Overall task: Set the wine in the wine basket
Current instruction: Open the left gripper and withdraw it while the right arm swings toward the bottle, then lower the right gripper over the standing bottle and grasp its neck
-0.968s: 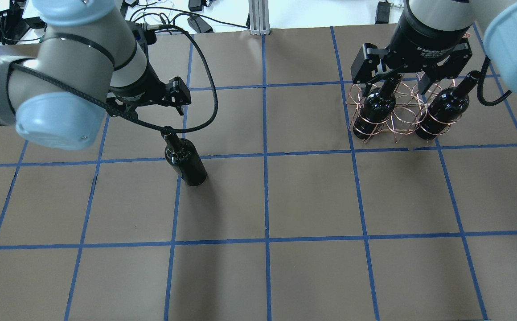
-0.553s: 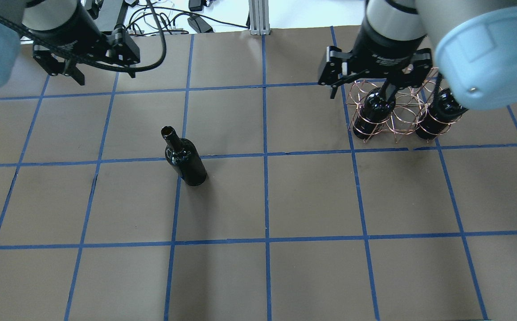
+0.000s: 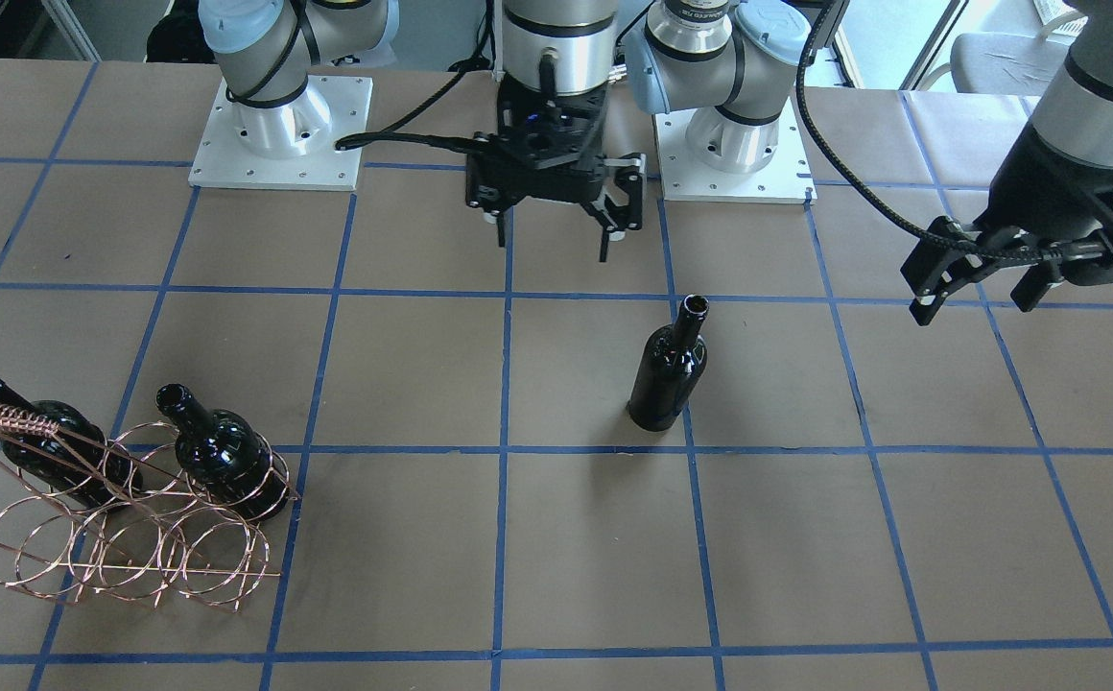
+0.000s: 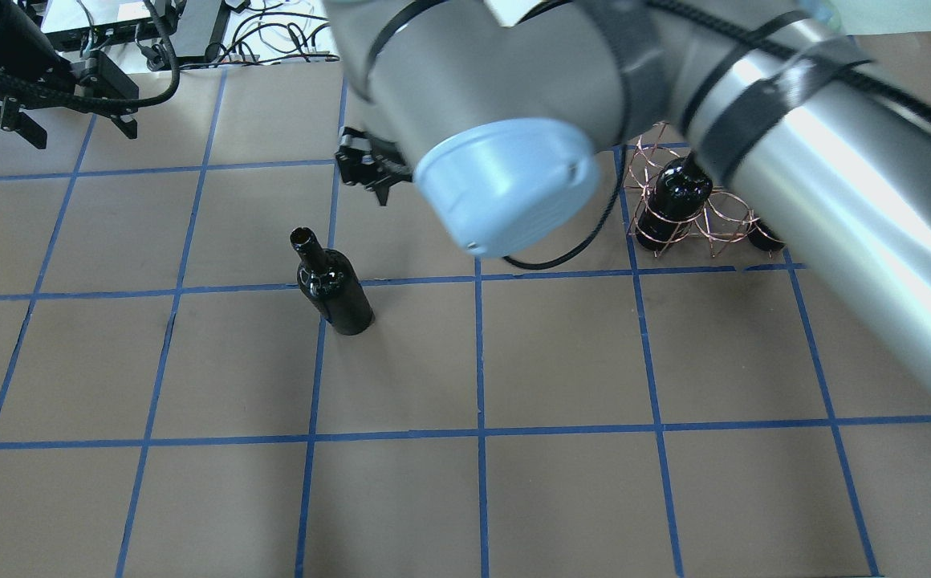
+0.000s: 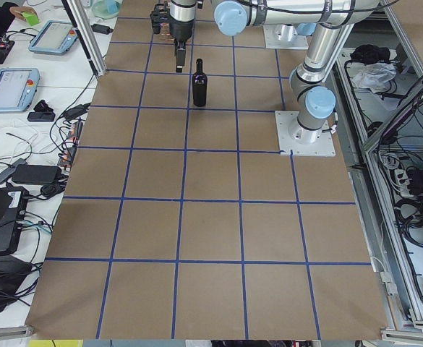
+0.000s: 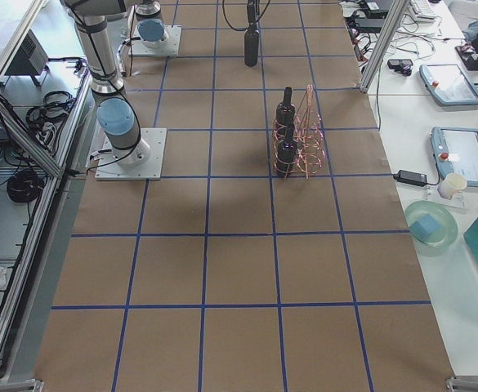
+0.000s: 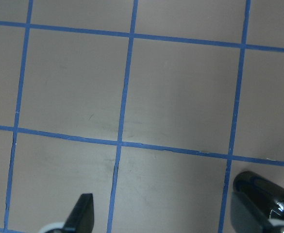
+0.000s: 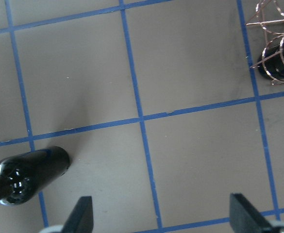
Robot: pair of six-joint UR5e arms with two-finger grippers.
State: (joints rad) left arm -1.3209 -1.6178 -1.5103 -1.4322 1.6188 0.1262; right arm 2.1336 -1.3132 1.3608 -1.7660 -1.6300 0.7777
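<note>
One dark wine bottle (image 3: 669,369) stands upright and free on the table left of centre in the overhead view (image 4: 333,285). The copper wire wine basket (image 3: 125,537) stands at the far right (image 4: 714,221). It holds two like bottles (image 3: 221,451) (image 3: 38,441) in its end rings, and the middle ring is empty. My right gripper (image 3: 554,240) is open, hanging behind the free bottle and apart from it. My left gripper (image 3: 971,307) is open at the far left (image 4: 83,136), well away. The right wrist view shows the bottle (image 8: 30,174) at lower left and the basket (image 8: 277,48) at top right.
My right arm's elbow (image 4: 514,177) fills the overhead view's top middle and hides part of the basket. Both arm base plates (image 3: 278,134) (image 3: 734,144) sit on the robot's side of the table. Cables and devices (image 4: 273,32) lie beyond the far edge.
My right gripper has left the basket and swung across toward the table's middle, behind the free bottle. My left gripper has pulled back from the bottle to the far left. The bottle has not moved.
</note>
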